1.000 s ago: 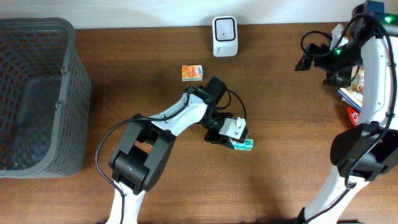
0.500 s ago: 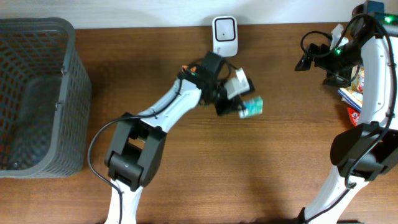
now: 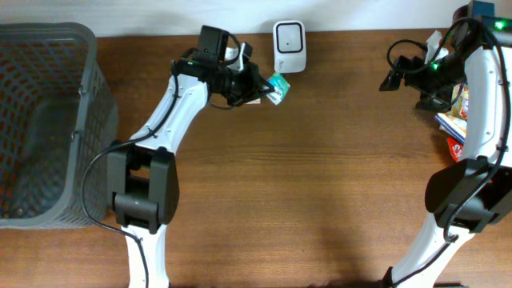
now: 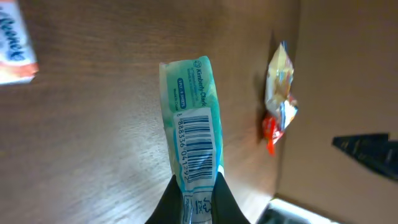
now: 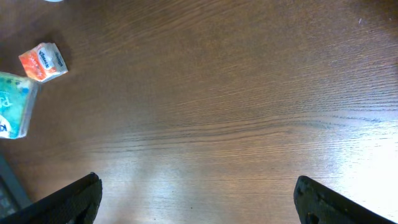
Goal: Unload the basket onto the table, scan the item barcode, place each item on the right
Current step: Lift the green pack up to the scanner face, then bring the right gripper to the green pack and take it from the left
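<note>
- The tissue pack (image 3: 278, 86) is off the table (image 3: 320, 200). It hangs in the air just beside the barcode scanner (image 3: 288, 46), at about 7 o'clock from it in the overhead view.
- My left gripper (image 4: 198, 190) is pinched down on one short end of the pack, jaws nearly together, so only the wrapper's end is squeezed between them.
- I judge the pack light and soft — paper under slick film. It will sag or twist if swung hard, and a heavier squeeze would only crumple it.
- The short end is the right place to hold it. The barcode (image 4: 194, 140) sits toward the gripped end and runs down close to the fingertips in the left wrist view.
- The left arm reaches from its base near 7 o'clock up to the table's 12 o'clock edge, with the wrist bent so the pack points toward 3 o'clock.
- The printed bars face my wrist camera. Whether they also face the scanner's window I cannot tell, so a wrist roll may be needed.
- My right gripper (image 5: 196, 182) stands wide open and empty — parked near 2 o'clock, well apart from the scanner.
- An orange pack (image 5: 42, 62) lies on the table near the teal one.
</note>
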Available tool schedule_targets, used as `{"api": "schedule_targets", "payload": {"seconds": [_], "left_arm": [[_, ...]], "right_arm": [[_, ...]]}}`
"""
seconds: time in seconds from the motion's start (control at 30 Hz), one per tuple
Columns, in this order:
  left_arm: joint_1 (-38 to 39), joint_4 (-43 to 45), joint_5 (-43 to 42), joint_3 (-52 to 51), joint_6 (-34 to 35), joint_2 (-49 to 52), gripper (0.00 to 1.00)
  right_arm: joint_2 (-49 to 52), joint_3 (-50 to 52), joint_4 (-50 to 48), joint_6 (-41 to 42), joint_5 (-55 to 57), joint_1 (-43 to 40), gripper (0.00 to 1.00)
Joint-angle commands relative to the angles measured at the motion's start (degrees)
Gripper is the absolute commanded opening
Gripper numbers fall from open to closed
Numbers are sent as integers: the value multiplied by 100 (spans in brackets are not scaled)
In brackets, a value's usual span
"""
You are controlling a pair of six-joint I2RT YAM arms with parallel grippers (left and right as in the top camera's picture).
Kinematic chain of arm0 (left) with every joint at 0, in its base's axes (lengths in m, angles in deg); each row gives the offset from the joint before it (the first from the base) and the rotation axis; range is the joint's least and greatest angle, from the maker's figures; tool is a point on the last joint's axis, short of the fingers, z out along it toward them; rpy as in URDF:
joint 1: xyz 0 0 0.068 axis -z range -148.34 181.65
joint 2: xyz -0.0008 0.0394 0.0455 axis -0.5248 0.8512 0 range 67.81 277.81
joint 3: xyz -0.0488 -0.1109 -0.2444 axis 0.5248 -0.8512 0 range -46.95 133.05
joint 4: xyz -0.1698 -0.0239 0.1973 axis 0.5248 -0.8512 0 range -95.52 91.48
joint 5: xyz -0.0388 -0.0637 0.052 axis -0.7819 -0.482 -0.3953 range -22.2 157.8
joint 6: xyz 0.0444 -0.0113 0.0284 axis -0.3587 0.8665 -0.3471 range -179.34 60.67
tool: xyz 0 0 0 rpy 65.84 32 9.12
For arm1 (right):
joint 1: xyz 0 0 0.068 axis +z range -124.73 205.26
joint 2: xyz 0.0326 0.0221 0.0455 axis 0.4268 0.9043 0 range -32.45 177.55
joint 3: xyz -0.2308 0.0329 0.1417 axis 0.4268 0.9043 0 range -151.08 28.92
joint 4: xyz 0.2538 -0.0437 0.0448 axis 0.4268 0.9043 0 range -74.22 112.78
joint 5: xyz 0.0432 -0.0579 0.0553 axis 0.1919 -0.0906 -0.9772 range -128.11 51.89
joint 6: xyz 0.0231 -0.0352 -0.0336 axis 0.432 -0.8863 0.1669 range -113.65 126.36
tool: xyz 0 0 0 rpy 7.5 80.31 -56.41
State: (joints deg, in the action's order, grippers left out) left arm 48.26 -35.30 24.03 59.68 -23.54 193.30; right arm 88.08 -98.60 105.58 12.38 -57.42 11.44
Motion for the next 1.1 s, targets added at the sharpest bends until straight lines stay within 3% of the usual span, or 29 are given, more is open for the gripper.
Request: {"api": "schedule_targets", "payload": {"seconds": [0.0,0.1,0.23,0.4,0.73,0.83,0.87,0.97,1.07], "left_arm": [[-63,-33,-216,101,476,28,0],[-66,-31,-494,101,754,28,0],[-66,-11,-542,101,1875,28,0],[-140,11,-1259,101,2479,28,0],[-225,-20,-1357,101,2509,28,0],[-225,-28,-1615,101,2852,28,0],[-227,-13,-1644,101,3036,28,0],[-227,-15,-1655,101,3523,28,0],[-243,-13,-1668,101,4107,28,0]], "right_arm": [[-15,26,-2,-22,72,-2,98],[-15,26,-2,-22,72,-2,98],[-15,26,-2,-22,72,-2,98],[-15,26,-2,-22,72,-2,98],[-15,26,-343,42,70,-2,98],[-15,26,-326,44,48,-2,98],[-15,26,-450,-72,-306,4,98],[-15,76,-833,-1934,-472,273,97],[-15,291,-868,-3174,-796,688,84]]}}
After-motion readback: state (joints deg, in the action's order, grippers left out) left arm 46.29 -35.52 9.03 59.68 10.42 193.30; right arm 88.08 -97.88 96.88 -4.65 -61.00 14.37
